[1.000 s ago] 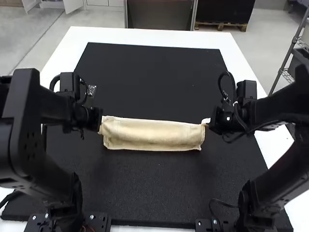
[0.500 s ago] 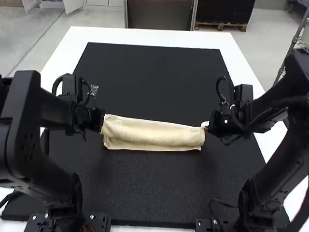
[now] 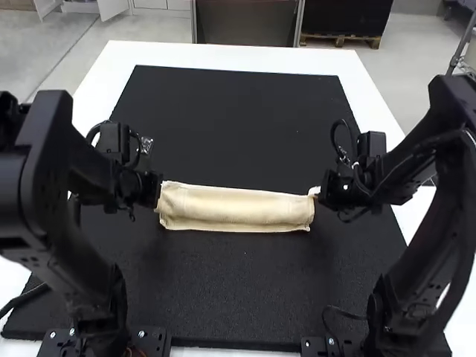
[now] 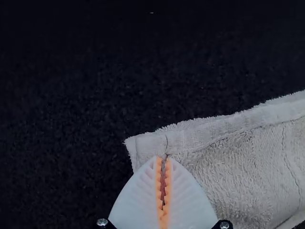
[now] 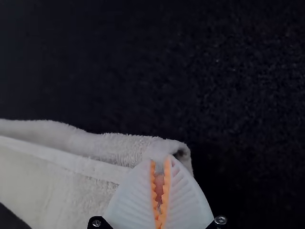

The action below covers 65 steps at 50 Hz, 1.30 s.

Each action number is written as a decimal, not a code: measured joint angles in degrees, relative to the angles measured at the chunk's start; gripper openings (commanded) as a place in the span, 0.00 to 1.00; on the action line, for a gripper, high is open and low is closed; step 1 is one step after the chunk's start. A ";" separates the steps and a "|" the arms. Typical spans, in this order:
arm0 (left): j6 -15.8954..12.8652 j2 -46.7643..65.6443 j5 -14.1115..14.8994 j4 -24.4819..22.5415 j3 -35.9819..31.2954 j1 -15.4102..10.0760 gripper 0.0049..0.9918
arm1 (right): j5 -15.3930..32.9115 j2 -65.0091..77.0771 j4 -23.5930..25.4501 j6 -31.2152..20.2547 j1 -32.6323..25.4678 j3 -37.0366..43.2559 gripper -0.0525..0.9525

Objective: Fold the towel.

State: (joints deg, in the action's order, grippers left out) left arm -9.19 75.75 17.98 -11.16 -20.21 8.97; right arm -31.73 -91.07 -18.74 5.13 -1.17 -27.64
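And here was the towel (image 3: 236, 209), a long folded strip laid across the black mat (image 3: 238, 297), the worktop (image 3: 223, 53) beneath both! The left hand (image 4: 163, 160) was at the towel's left end, by the far corner, its tips together on the hemmed edge, with just a slit lower down between the pads. The right hand (image 5: 160, 162) matched it at the towel's right end, pinched nearly closed on a rounded bit of the far edge. This looked like a matched-pair fold with the far edge in play, and some folding clearly done, though the number of layers could not be told. Good play called for both hands to work at one pace and one height, keeping the towel lightly taut, then bringing that far edge over squarely and low. Pull too hard and a shallow pinch might slip; let one end lead and the strip would likely skew. A gentle set-down, then an even release, would serve best. And the count: one towel, one mat, one worktop, two arms, the left arm (image 3: 44, 186) and the right arm (image 3: 452, 193), two hands, four white ribbed fingers (image 4: 136, 200).
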 measured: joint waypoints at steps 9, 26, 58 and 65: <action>0.00 1.22 -0.24 -1.64 0.00 0.02 0.02 | 0.28 -1.81 -1.66 0.00 0.42 0.00 0.06; 0.00 3.04 -0.31 -2.80 0.00 0.00 0.16 | 0.48 -4.92 -3.39 0.00 0.44 -0.96 0.19; 0.04 3.87 -3.45 -5.66 0.24 0.02 0.97 | 3.28 -6.01 -4.74 0.04 0.39 -1.07 0.90; 0.26 3.87 -3.45 -6.45 0.26 0.02 0.97 | 3.26 -6.03 -4.48 0.28 0.09 -2.36 0.92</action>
State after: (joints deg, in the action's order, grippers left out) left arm -8.93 79.61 14.52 -17.61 -19.94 8.99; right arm -28.47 -97.10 -23.22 5.41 -1.08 -30.00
